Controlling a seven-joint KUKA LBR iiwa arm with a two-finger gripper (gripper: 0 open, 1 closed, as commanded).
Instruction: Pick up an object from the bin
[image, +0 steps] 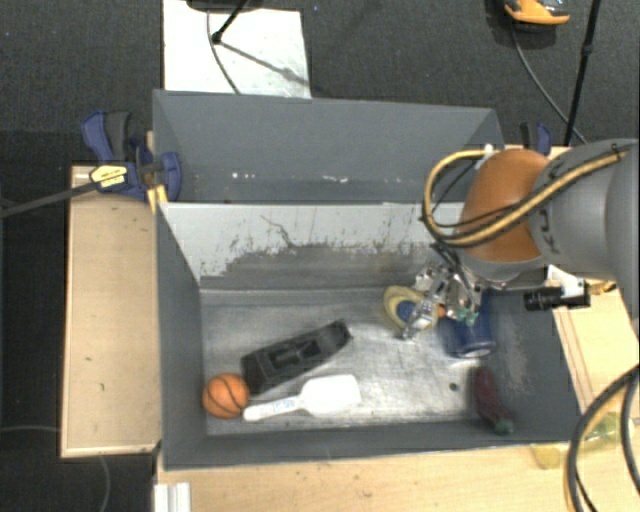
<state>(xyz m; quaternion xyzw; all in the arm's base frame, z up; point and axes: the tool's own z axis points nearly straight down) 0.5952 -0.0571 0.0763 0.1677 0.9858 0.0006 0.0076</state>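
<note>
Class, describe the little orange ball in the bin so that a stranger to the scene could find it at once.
Look at the grey metal bin and go to its floor's lower left corner in the view. There, beside the end of a long black tool and the handle of a white scoop, lies the orange ball. It alone among them is round and orange.

Dull metal, smooth plastic
The grey metal bin is matt, its floor scratched pale. The black block looks matt plastic; the white scoop just below it smooth plastic; the orange ball at its left end dull-skinned.
</note>
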